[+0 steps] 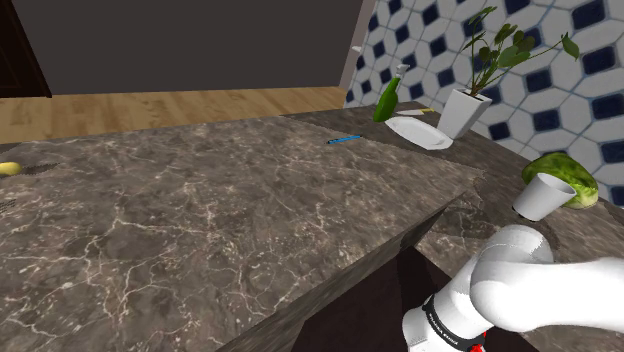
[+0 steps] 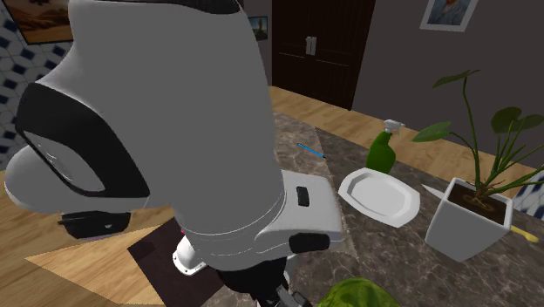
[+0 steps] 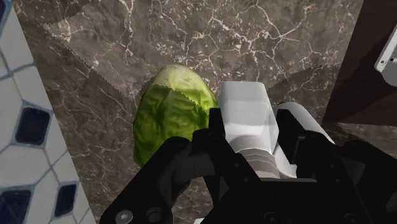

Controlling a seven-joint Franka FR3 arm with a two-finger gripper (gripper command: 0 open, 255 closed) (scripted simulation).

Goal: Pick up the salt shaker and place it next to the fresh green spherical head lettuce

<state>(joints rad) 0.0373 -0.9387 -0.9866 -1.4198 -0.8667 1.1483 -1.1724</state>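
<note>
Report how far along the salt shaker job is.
Done: the white salt shaker is picked up, clasped in the gripper. In hand: it is held close beside the green lettuce. Left: set it on the dark veined counter and release.

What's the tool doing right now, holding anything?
Tool: closed on the white salt shaker, beside the lettuce.

- A white cup stands by the green lettuce (image 1: 570, 176), maybe touching it.
- A white plate (image 1: 416, 130) is between a green bottle (image 1: 387, 101) and a potted plant (image 1: 466, 108).
- The white arm (image 1: 520, 290) bends low down.
</note>
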